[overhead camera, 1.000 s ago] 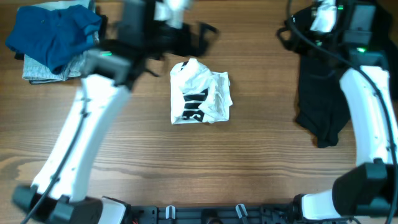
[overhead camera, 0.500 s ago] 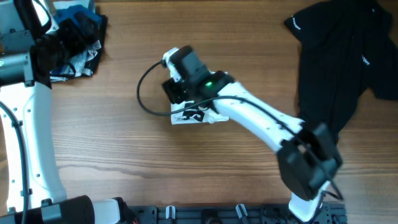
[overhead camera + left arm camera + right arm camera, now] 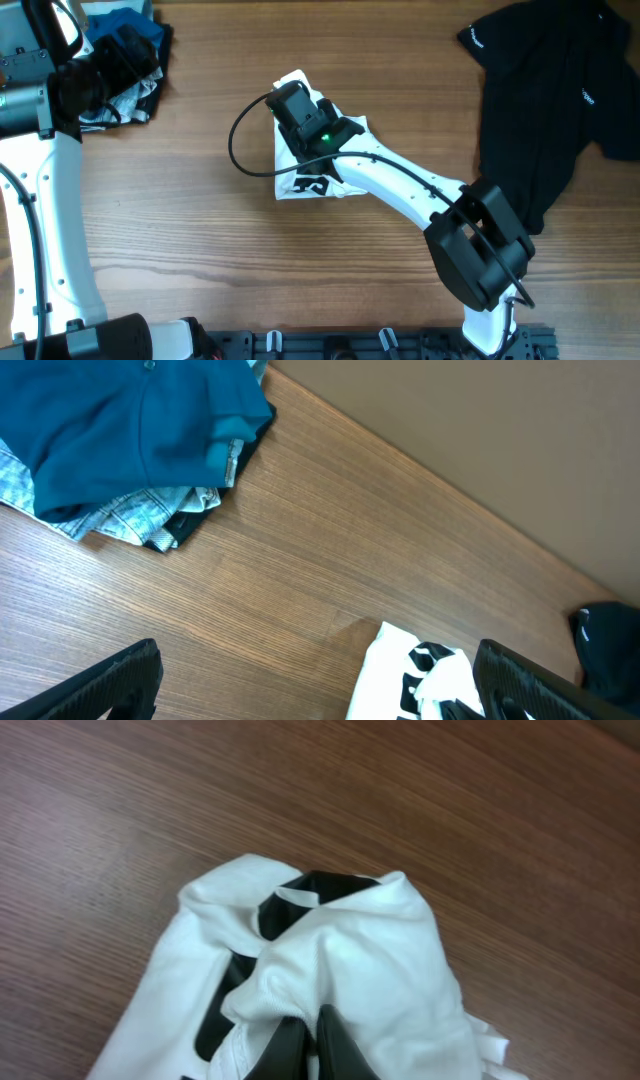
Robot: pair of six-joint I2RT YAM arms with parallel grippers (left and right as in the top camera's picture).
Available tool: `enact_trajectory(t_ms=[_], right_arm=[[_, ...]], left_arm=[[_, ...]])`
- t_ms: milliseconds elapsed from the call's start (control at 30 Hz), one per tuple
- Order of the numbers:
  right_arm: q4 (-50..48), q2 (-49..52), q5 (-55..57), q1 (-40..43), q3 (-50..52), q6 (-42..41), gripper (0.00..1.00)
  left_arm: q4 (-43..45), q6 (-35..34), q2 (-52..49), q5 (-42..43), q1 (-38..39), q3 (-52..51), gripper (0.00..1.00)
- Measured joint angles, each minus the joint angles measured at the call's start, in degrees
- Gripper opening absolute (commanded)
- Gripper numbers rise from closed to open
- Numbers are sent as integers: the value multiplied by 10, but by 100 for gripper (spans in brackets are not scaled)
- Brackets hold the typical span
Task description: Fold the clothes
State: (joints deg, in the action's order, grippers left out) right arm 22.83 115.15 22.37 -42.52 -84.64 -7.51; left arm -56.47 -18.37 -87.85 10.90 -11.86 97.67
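1. Centrally on the desk (image 3: 200, 250) lies a crumpled white shirt (image 3: 312, 186) with black print.
2. The right fingers (image 3: 340, 1045) are pressed close together, pinching a raised fold of the white shirt toward its far edge; the cloth bunches on both sides of them.
3. The left fingers (image 3: 110, 680) are spread wide and hold nothing, well apart from the white shirt.
4. A heap of blue clothes (image 3: 120, 420) sits at the far left corner.
5. A black shirt (image 3: 540, 110) lies spread at the far right.
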Motion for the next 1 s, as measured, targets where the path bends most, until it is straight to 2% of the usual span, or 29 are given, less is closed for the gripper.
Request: enact_trajectory(t_ms=[167,267,300,333,367,400,467,600,733,800,933,1000], right_arm=[[33,0,13,39,0,-40,5],[35,-1,-18,107,0,-47,4],[36,-1,-44,156,0,-49,8],[35,-1,-58,184,0,-51,37],[35,-1,-75,207,0,-53,59],[37,-1,-94,228,0,-55,66],[50,-1,-140,258,0,-55,73],[103,-23,-243,270,0,-57,75],[195,-108,-325,251,-2,-57,75],[233,-129,-341,228,-2,-57,73],[243,-129,-357,167,33,-62,69],[243,-123,-352,145,61,-76,60]], left_arm=[[-1,0,0,0,0,0,100],[-2,0,0,0,0,0,100],[-2,0,0,-2,0,0,100],[-2,0,-1,-2,0,0,100],[-2,0,-1,-2,0,0,100],[-2,2,-1,-2,0,0,100],[-2,3,-1,-2,0,0,100],[-2,5,-1,-6,0,0,100],[-2,5,-1,-21,0,0,100],[-7,7,-1,-33,0,0,100],[-14,7,-1,-51,0,0,100],[-16,7,-1,-53,0,0,100]])
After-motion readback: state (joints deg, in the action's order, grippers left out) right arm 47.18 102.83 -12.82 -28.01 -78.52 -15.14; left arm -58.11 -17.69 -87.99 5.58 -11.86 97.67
